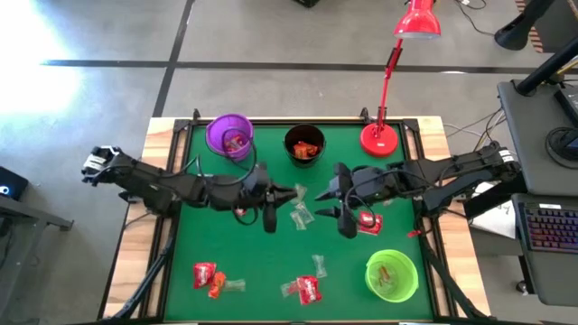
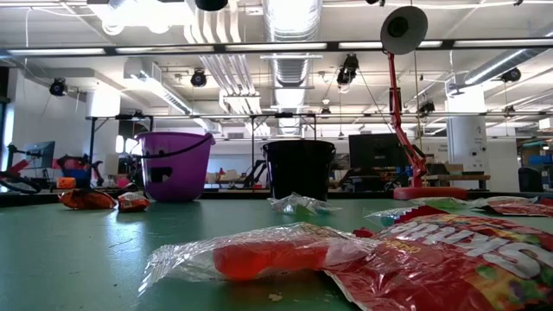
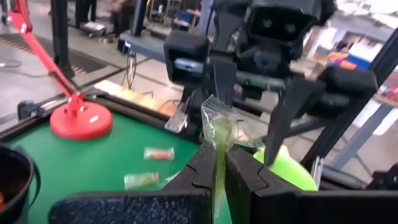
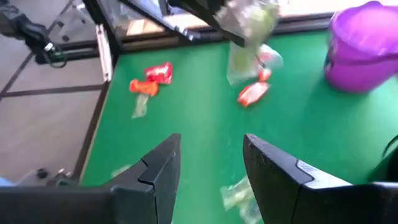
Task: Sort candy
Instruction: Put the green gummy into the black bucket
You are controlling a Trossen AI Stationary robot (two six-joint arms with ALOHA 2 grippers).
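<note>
My left gripper [image 1: 291, 192] hangs over the middle of the green table [image 1: 262, 253], shut on a clear greenish cellophane candy [image 3: 221, 124]. My right gripper [image 1: 332, 197] faces it from the right, open, with nothing between its fingers [image 4: 208, 168]. A red candy [image 1: 368, 222] lies on the mat below the right gripper. Two greenish candies [image 1: 301, 215] lie between the grippers. More red, orange and clear candy lies near the front edge [image 1: 209, 276] [image 1: 305, 287]. Neither gripper shows in the low view. My left gripper pinches one end of the greenish cellophane wrapper [image 3: 219, 142] between its two fingers. The fingers come about level from the table's left. The rest of the candy sticks out past the fingertips, lifted clear of the table.
A purple cup [image 1: 229, 135] and a black cup [image 1: 304, 144] stand at the far edge, both with candy inside. A green cup [image 1: 392, 275] stands at the near right. The red desk lamp's base [image 1: 379, 138] is at the far right.
</note>
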